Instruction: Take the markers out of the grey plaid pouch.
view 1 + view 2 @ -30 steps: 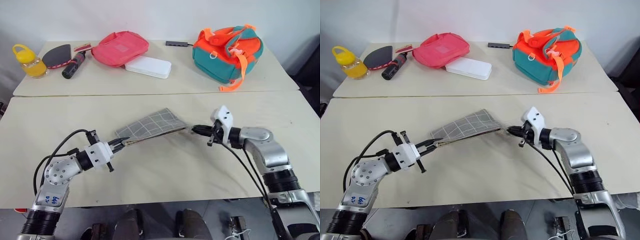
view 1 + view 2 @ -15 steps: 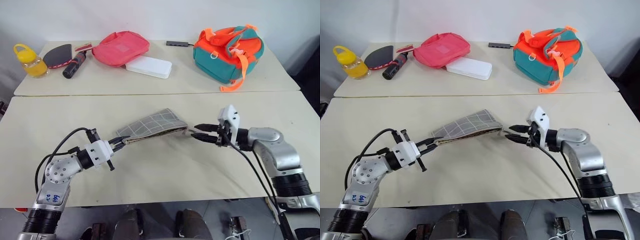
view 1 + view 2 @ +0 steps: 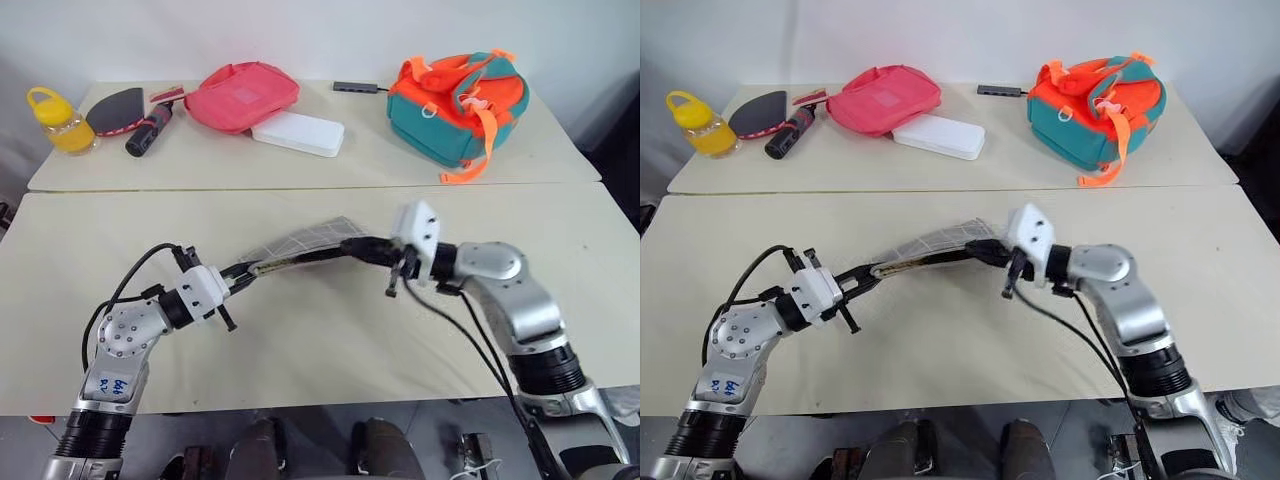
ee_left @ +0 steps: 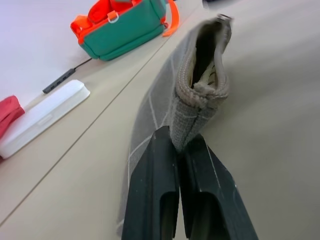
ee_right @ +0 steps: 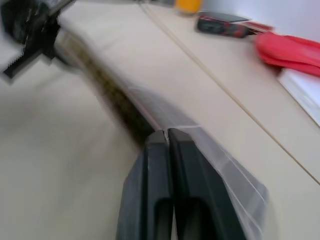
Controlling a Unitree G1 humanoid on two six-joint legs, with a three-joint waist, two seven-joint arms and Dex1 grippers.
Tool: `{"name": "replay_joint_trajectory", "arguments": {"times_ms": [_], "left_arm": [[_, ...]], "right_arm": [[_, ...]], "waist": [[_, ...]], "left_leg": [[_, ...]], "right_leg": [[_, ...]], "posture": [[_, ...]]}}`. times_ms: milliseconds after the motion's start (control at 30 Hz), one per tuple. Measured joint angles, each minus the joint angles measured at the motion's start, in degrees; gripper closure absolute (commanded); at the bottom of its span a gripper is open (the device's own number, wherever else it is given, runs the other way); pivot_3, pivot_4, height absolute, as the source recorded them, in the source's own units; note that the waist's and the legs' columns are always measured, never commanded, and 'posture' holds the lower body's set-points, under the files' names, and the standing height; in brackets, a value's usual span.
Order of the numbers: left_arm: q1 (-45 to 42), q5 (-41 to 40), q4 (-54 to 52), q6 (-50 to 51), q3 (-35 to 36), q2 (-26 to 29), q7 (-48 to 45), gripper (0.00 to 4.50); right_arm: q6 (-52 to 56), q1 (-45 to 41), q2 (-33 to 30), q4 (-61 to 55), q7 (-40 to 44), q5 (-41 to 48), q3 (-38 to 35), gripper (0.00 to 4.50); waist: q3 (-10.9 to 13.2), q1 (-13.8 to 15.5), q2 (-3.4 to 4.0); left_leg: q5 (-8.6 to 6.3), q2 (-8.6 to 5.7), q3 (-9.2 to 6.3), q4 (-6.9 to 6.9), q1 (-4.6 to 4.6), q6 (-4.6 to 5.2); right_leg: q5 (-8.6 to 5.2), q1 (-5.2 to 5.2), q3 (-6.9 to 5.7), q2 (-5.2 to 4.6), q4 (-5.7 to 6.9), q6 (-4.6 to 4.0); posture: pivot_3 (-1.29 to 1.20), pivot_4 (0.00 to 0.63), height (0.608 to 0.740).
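The left gripper is clamped on one end of the grey plaid pouch, its two black fingers pinching the seam just below the gaping mouth. The pouch hangs from the left gripper alone, lifted clear of the near table and sagging slightly at its middle. At its other end, the right gripper has its fingers pressed together against the fabric, empty and moving in at the opening.

No marker lies on the table around the pouch, and none can be made out inside: the left wrist view looks down into a dark, tan-lined slot with only a knot of zip tape at its lip. By that reading, the task is at its start, with the pouch held and partly open, and both markers yet to come out.

Behind the pouch, on the far table, sit a yellow bottle, a pink-red pouch, a white case and, furthest right, an orange and teal bag.
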Motion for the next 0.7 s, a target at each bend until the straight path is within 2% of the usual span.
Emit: {"name": "replay_joint_trajectory", "arguments": {"times_ms": [300,467,567,700], "left_arm": [[0.13,0.09,-0.61,0.66,-0.03,-0.75,0.00,4.50],[0.12,0.64,-0.73,0.69,-0.76,-0.93,-0.07,4.50],[-0.22,0.72,-0.83,0.85,-1.41,-1.11,-0.07,4.50],[-1.31,0.73,-1.21,1.57,-2.02,-1.88,-0.05,4.50]], "right_arm": [[-7.23,0.28,1.87,4.73,-4.36,-8.15,2.62,4.45],[-15.07,-1.35,-0.09,9.62,-6.52,-17.52,6.02,4.45],[-18.29,-3.06,-0.70,11.05,-6.53,-20.52,6.53,3.90],[-21.22,-5.05,-1.39,11.89,-7.09,-25.10,7.42,2.51]], "waist": [[0.00,-0.10,0.00],[0.00,-0.12,0.00],[0.00,-0.18,0.00],[0.00,-0.14,0.00]], "left_leg": [[0.00,0.01,0.00,0.05,0.01,0.00],[0.00,0.01,0.02,0.07,0.01,0.00],[0.01,0.02,0.01,0.06,0.02,-0.02],[0.01,0.02,0.02,0.08,0.01,-0.01]], "right_leg": [[0.00,0.01,0.01,0.00,0.03,0.00],[0.00,0.00,0.01,0.00,0.03,0.00],[0.00,0.00,0.01,0.01,0.05,0.00],[0.00,0.00,0.01,0.01,0.05,0.00]], "posture": [[0.00,0.150,0.740],[0.00,0.150,0.740],[0.00,0.150,0.740],[0.00,0.150,0.740]]}}
